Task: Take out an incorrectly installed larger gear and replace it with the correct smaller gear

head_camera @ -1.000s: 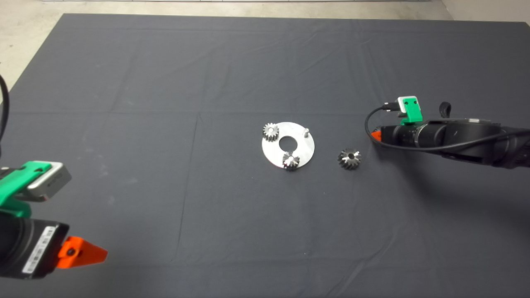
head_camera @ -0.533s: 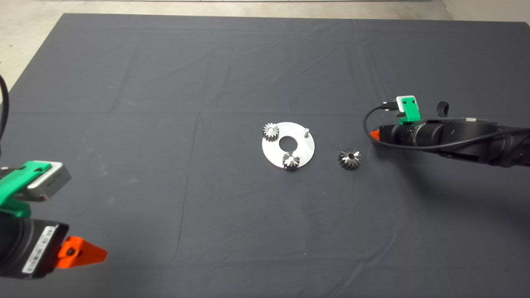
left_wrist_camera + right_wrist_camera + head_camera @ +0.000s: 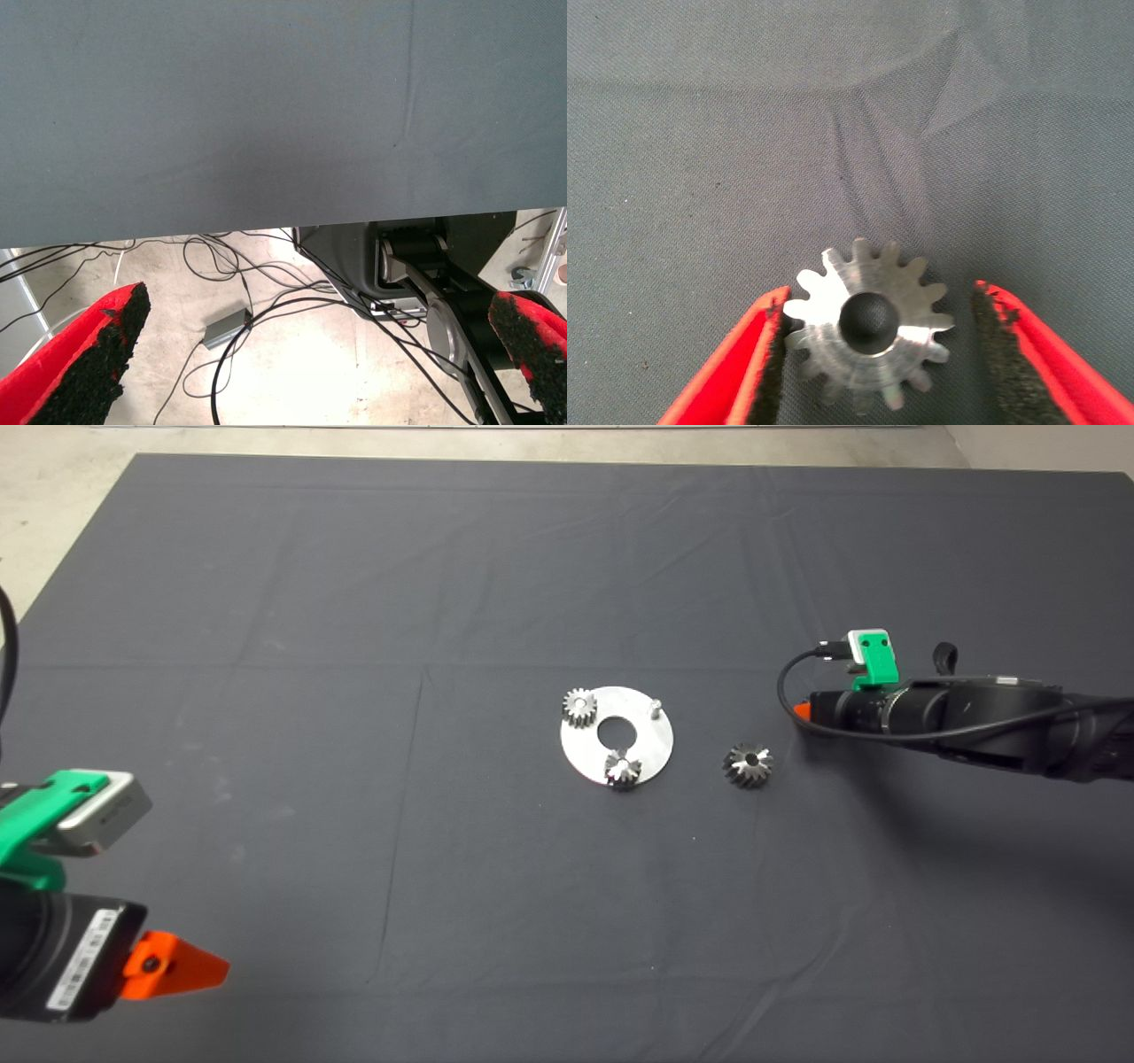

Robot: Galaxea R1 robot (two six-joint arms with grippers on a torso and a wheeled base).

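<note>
The larger gear (image 3: 749, 764) lies on the dark mat, just right of a round silver plate (image 3: 651, 744). In the right wrist view the smaller gear shows between the two red fingers. My right gripper (image 3: 802, 710) hangs close by on the larger gear's right, and in its wrist view the gripper (image 3: 881, 292) is open. One pad (image 3: 772, 350) is close to the teeth, the other pad (image 3: 990, 341) stands apart. The plate carries a pale silver gear (image 3: 578, 707), a small shiny gear (image 3: 623, 769) and a bare pin (image 3: 655, 707). The smaller gear is hardly seen in the head view.
My left gripper (image 3: 173, 965) waits at the lower left edge. It is open in its wrist view (image 3: 310, 354), which shows the mat's edge and floor cables (image 3: 230, 301). Bare floor (image 3: 53, 496) lies beyond the mat's far left corner.
My right arm has shifted slightly to the left and away from the table's front. The gears and my left arm have not moved.
</note>
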